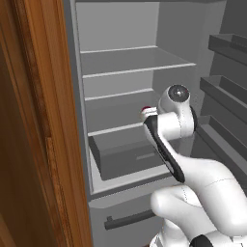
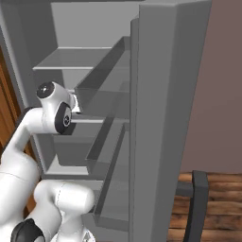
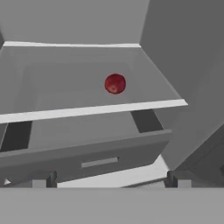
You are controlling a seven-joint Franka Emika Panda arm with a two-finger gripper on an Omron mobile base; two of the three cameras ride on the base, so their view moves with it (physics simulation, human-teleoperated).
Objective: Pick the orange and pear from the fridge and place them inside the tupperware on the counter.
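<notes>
The end effector (image 3: 109, 178), fingers spread apart and holding nothing, faces the pear (image 3: 115, 83) ahead on a fridge (image 1: 120, 62) shelf above the drawer (image 3: 87, 159).

In the left base view the pear (image 1: 146, 108) shows as a mere red sliver above the arm's wrist, the rest hidden behind the white housing (too small there to read its shape). The gripper (image 3: 109, 180) shows just its two fingertips (image 3: 45, 179) in the hand view, cut by the grey band; beyond them, the fridge (image 3: 183, 52) drawer (image 3: 87, 159) runs off the left edge.
</notes>
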